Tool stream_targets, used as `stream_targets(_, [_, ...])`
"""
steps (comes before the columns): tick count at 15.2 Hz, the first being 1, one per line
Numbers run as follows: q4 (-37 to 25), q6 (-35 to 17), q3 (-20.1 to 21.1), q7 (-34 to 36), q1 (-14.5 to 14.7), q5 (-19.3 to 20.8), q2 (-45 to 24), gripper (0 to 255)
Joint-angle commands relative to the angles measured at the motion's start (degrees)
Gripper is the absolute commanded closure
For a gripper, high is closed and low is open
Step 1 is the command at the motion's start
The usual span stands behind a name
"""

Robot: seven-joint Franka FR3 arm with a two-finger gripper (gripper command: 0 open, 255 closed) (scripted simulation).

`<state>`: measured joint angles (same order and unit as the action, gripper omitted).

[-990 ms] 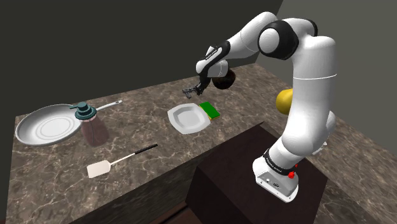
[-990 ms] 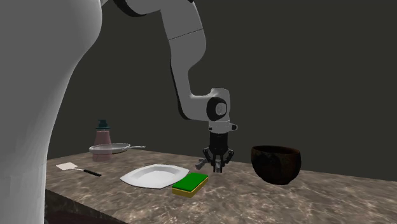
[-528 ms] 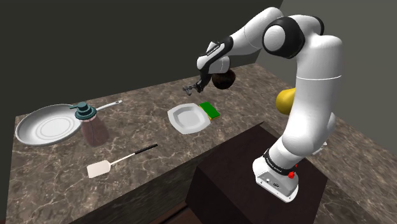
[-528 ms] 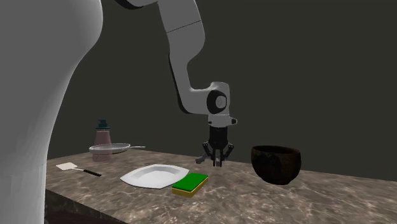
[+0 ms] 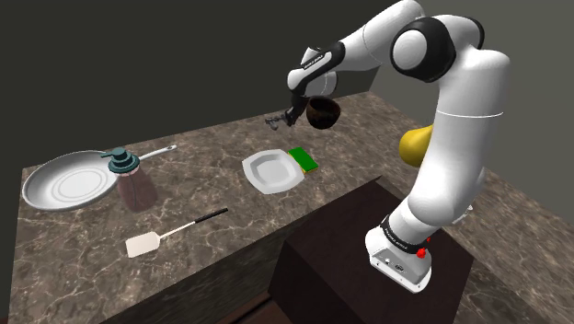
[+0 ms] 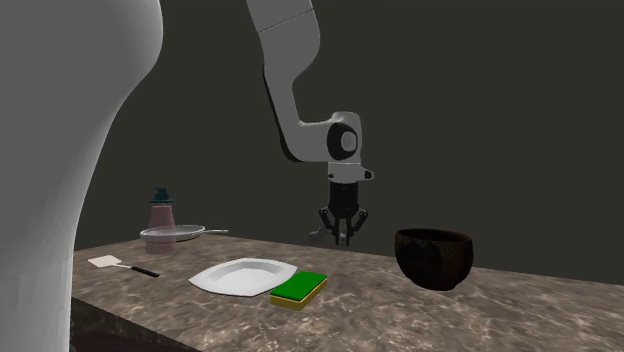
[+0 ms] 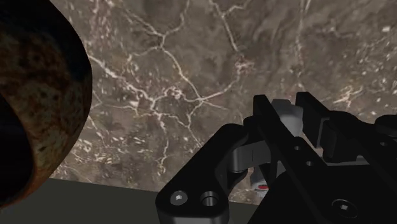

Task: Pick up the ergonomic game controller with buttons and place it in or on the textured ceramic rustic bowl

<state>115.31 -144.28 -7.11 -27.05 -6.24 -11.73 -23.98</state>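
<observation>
Risen since a second ago, the gripper (image 6: pixel 343 235) has left its low spot near the counter, beyond the green sponge (image 6: pixel 300 288) and the white plate (image 6: pixel 240 275); it now hangs higher, in the middle of the second exterior view, with clear air beneath it. In the shoulder view it has drifted up and to the right, toward the bowl (image 5: pixel 322 112), a dark shape in the upper middle of that frame.

The game controller (image 7: pixel 251 156) has travelled with it. In the wrist view its grey body, with a small red button, sits at the lower right, close against the hand; the jaws appear clamped on it, since it hangs clear of the marbled countertop (image 5: pixel 212 198) with nothing else to carry it. The bowl, brown and mottled, shows at the left edge of the wrist view, off to one side of the controller and not under it; in the second exterior view it stands right of centre on the counter, apart from the gripper and lower than it.

So the pick looks done: the controller is grasped and lifted. What is left, as I judge it, is the carry across to the bowl, a lowering over its rim and the release; none of that is finished, for the controller is not yet above the bowl's opening. Sponge and plate lie side by side in the middle of the counter, clear of the gripper.
</observation>
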Motion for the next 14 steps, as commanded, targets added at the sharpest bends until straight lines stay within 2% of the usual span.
stream_targets(1, [0.04, 1.11, -0.22, 0.37, 0.2, 0.38, 1.17, 255])
stream_targets(14, [-1.82, 9.23, -1.3, 2.4, 0.88, 2.69, 7.55, 255])
